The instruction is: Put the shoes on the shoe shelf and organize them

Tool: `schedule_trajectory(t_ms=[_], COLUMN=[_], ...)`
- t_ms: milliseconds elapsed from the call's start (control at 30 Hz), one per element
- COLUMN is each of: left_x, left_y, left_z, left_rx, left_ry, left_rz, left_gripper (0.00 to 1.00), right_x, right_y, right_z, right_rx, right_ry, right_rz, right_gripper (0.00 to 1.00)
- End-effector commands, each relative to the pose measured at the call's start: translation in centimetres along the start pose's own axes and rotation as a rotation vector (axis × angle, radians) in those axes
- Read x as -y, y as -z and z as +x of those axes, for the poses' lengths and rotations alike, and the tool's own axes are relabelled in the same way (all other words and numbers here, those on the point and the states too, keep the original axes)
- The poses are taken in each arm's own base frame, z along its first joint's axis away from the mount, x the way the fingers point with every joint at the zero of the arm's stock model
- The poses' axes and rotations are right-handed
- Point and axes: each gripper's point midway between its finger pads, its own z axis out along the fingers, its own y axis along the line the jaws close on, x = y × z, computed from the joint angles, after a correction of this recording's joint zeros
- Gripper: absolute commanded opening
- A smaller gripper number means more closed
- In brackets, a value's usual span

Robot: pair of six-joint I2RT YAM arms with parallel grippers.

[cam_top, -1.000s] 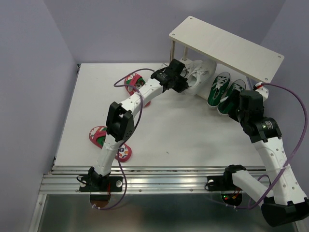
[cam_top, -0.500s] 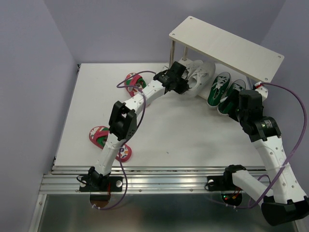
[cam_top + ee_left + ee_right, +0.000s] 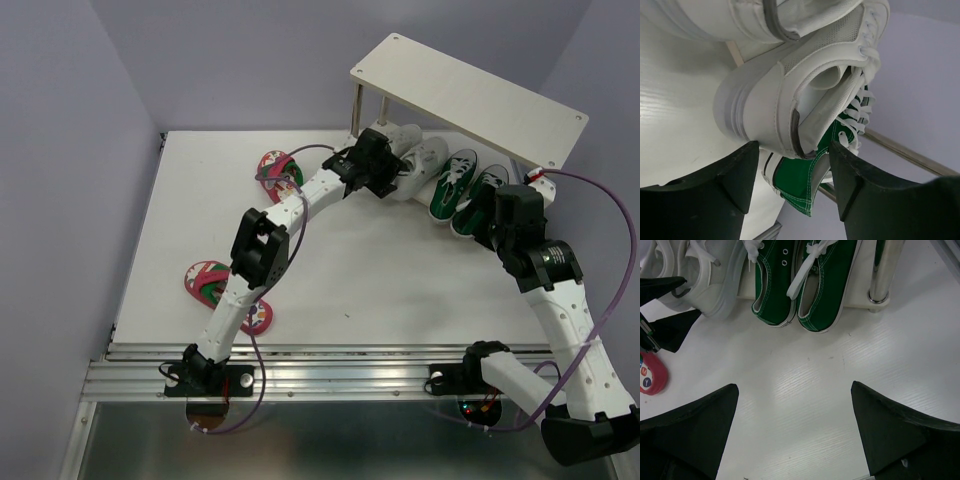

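Observation:
The shoe shelf (image 3: 470,95) stands at the back right. Under its top board, two white sneakers (image 3: 415,160) sit left of two green sneakers (image 3: 465,185). My left gripper (image 3: 385,178) is open right behind a white sneaker's heel (image 3: 765,115), its fingers (image 3: 740,175) spread to either side of the heel's end. A green sneaker (image 3: 805,175) shows beyond it. My right gripper (image 3: 795,390) is open above bare table in front of the green pair (image 3: 800,290). One red-pink flip-flop (image 3: 275,170) lies by the left forearm, another (image 3: 215,290) near the front left.
A metal shelf post (image 3: 885,270) stands right of the green sneakers. The left arm stretches diagonally across the table (image 3: 380,270) towards the shelf. Purple cables loop off both arms. Walls close the table in at the left and back.
My left gripper has opened and let go of the white sneaker, which now rests under the shelf beside the other white one. The right arm has not moved.

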Motion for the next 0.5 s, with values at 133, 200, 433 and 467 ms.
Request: schedule_trajectory(t_ms=[133,200,433,467], left_x=[8.6,9.2,11.0,10.3], left_y=[7.4,8.9,14.9,15.0], left_z=[-0.5,-0.6,-2.9,-3.4], left_rx=[0.017,0.029,0.174,0.201], left_ry=[-0.081,-0.107,-0.245,-0.257], left_rz=[0.246,0.259,0.301,0.282], left_gripper=[0.71,0.71,0.79,0.8], right_x=[0.1,0.1,0.0,0.0], right_y=[0.9,0.9,0.7,0.7], right_z=[-1.7,-1.6,-1.5,-1.5], right_rx=[0.056,0.055,0.055,0.057], right_ry=[-0.019,-0.022,-0.024,-0.026], right_rz=[-0.004,-0.005,-0.007,-0.008], right_gripper=[1.0,1.0,1.0,1.0])
